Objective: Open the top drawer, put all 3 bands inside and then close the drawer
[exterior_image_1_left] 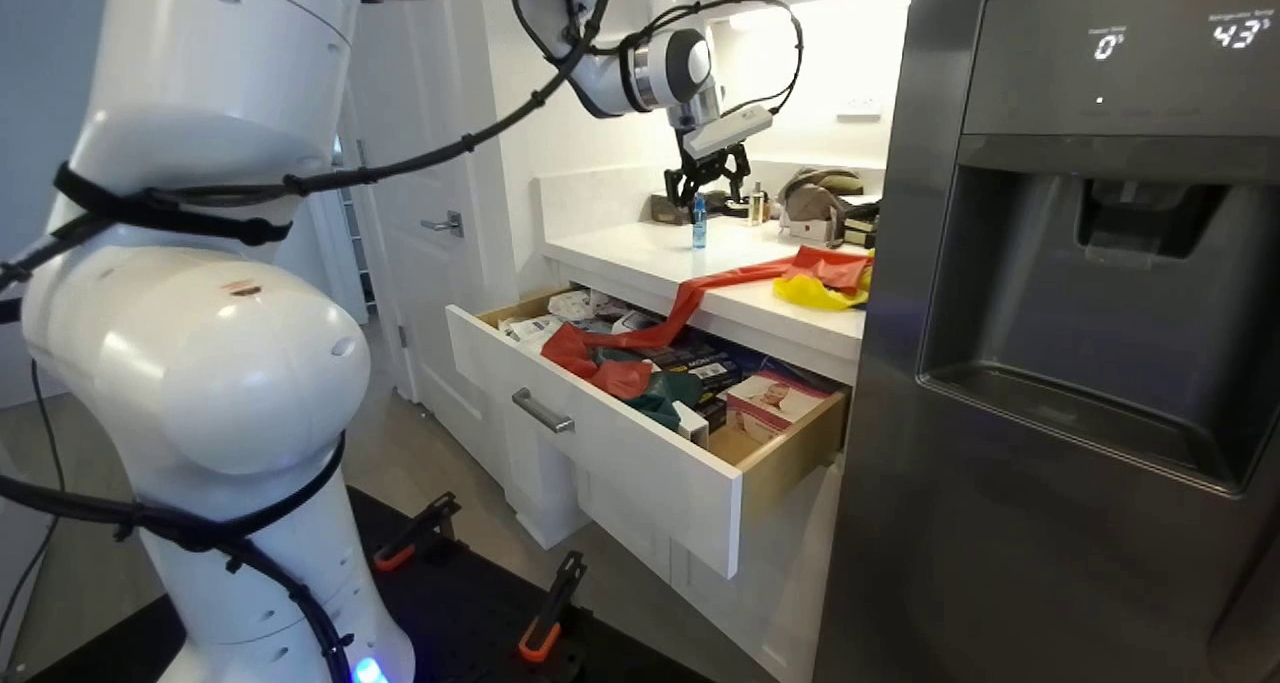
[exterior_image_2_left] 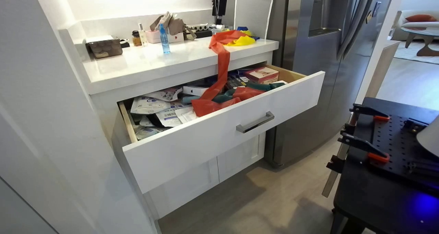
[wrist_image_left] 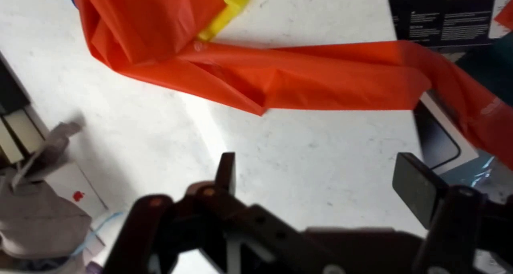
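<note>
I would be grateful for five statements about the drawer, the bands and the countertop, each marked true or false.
1. A red band drapes from the countertop into the top drawer. True.
2. The top drawer is closed. False: it stands open.
3. The claw is open and holds no band. True.
4. Every band lies fully inside the top drawer. False: a yellow band lies on the countertop.
5. A blue bottle stands upright on the countertop. True.

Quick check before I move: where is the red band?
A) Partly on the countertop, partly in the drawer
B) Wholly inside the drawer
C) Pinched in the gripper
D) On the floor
A: in both exterior views the red band runs off the countertop down into the open drawer.
</note>
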Tool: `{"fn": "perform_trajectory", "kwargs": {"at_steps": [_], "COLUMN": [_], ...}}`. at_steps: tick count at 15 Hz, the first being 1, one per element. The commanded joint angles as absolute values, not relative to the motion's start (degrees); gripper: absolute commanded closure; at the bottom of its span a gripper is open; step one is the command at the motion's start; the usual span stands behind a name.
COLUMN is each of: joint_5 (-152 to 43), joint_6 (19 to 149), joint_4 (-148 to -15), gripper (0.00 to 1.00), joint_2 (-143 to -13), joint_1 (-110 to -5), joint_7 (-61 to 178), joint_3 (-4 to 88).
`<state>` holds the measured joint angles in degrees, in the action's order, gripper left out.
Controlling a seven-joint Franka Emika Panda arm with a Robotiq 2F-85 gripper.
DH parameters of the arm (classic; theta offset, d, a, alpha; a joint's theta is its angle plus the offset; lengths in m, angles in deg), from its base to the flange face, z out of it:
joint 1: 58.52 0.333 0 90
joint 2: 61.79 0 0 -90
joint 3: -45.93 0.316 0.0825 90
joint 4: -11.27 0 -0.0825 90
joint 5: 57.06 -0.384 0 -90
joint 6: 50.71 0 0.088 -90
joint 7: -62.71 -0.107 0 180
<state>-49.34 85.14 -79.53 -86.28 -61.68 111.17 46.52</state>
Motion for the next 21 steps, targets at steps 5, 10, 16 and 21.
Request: {"fn": "perform_trajectory", "kwargs": {"at_steps": [5, 10, 16, 21], "joint_5": [-48.08, -47.43, -47.05, -47.90], "joint_6": [75.06, 67.54, 58.33, 53.41], "joint_4": [-52.96, -38.74, -29.33, -26.02], "gripper": [0.00, 0.00, 0.00, 0.00], "joint_2": [-103.91, -112.39, -118.33, -120.97], "joint_1": [-62.76, -63.41, -65.44, -67.67], "joint_7": [101.52, 97.55, 95.12, 95.12], "joint_3": [44.28, 43.36, 41.55, 40.22]}}
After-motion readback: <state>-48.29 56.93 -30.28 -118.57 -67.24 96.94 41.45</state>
